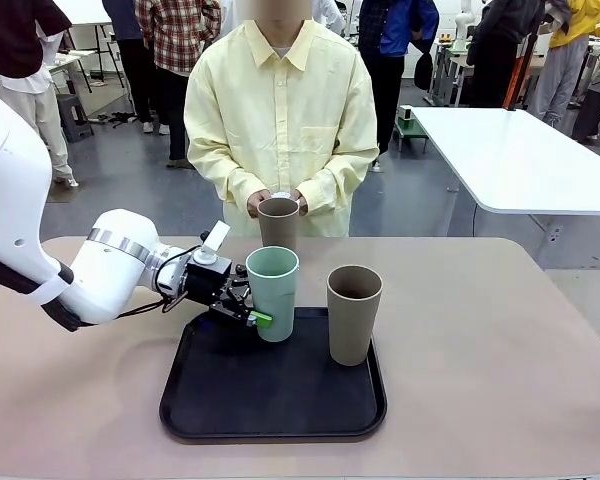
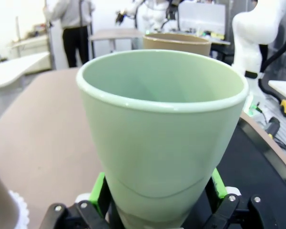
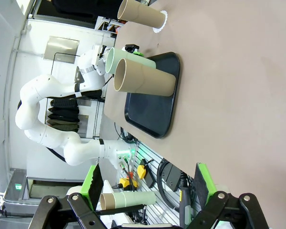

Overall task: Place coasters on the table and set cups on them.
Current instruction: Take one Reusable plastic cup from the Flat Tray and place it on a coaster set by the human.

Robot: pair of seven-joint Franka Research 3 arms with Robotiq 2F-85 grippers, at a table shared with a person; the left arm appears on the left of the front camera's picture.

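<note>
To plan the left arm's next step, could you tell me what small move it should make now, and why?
Probably close the left gripper on the pale mint green tumbler: its open jaws straddle the cup's lower part on the black tray, so gripping comes before lifting.

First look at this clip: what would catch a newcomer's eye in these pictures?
The left tool straddles the lower part of the mint green cup, which stands upright at the back of the black tray, with a taupe cup beside it. At the far edge of the table, the person's hands are behind a second taupe cup, which has a white scalloped coaster at its base.
</note>
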